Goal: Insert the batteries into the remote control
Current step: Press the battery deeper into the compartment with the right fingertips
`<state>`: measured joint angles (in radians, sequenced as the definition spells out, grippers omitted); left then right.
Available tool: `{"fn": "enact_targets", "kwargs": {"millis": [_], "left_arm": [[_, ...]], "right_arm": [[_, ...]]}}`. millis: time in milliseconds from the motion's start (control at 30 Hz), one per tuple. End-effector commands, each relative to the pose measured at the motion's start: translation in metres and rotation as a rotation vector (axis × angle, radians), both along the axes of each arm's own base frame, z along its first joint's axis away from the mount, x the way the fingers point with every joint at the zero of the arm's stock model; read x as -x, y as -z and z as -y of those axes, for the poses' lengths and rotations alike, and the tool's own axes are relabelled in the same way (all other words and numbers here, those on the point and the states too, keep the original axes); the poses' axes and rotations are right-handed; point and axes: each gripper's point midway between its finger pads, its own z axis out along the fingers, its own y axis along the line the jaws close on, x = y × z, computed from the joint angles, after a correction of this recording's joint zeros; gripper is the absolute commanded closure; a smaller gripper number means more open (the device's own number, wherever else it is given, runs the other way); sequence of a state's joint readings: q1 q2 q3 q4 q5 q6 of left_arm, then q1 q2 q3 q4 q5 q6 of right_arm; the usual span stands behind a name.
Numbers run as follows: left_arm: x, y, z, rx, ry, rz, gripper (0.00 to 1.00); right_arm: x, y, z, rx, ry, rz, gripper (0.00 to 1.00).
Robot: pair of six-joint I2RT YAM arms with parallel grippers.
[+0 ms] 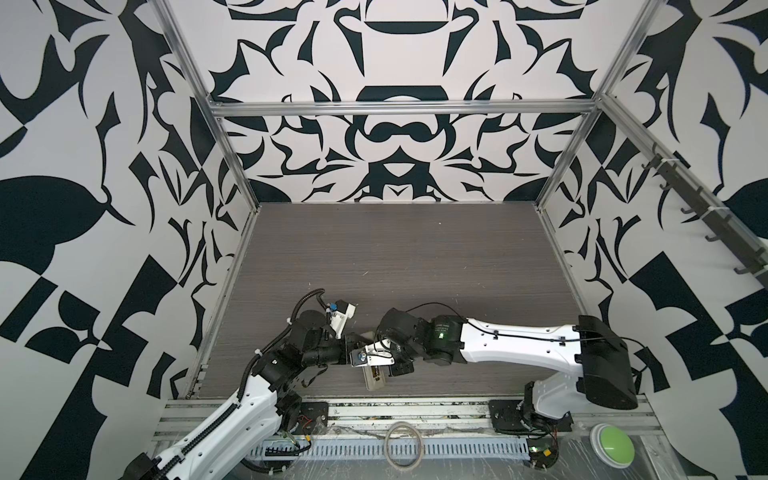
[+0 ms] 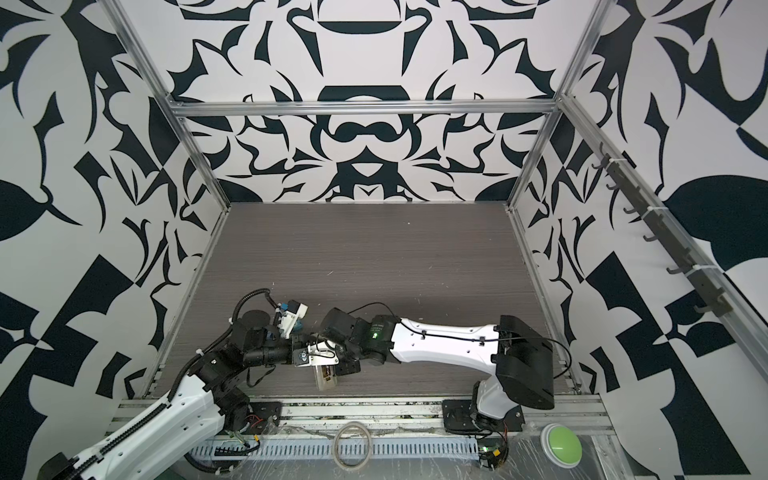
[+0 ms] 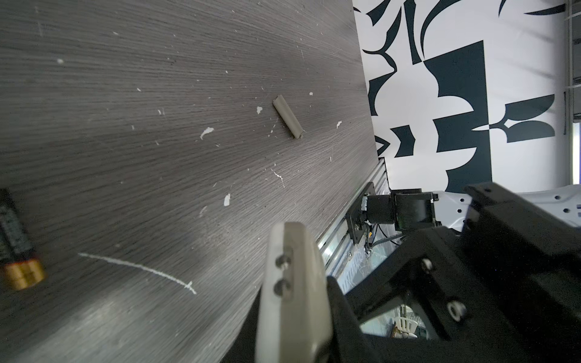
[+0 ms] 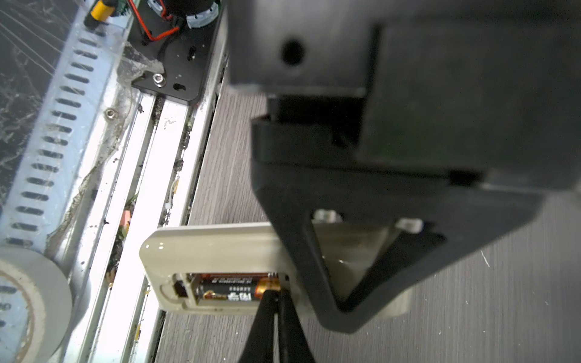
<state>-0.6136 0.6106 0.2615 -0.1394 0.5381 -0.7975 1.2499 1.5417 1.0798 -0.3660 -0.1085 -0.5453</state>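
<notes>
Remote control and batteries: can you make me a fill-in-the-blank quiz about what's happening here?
The remote control is held with its battery compartment ___.
The right gripper touches the loaded battery at its ___ end.
A second battery lies loose on the ___.
Missing words: open; gold; table.

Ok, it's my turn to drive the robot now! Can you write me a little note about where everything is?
Left gripper: shut, seemingly clamped on the remote, which is held back-up above the table.
Right gripper: shut, pressing the gold end of one battery inside the remote.
Second battery: loose on the table, at the edge of the left wrist view.
Done: one battery is in, though perhaps not fully seated.
Left: seat it, then load the second battery.
</notes>
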Motion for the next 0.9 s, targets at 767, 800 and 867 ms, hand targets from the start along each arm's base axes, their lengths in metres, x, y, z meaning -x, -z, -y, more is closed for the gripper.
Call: {"fn": "enact_targets", "kwargs": {"millis": [767, 800, 867], "left_arm": [[-0.011, -0.037, 0.006, 0.094, -0.015, 0.118, 1.00], [-0.011, -0.037, 0.006, 0.088, -0.018, 0.119, 1.00], [-0.012, -0.036, 0.005, 0.078, -0.024, 0.122, 1.00]], "right_arm": [[-0.006, -0.012, 0.007, -0.055, 0.048, 0.125, 0.84], [-0.006, -0.016, 0.008, -0.071, 0.048, 0.129, 0.81], [-0.006, -0.023, 0.008, -0.099, 0.052, 0.134, 0.78]]}}
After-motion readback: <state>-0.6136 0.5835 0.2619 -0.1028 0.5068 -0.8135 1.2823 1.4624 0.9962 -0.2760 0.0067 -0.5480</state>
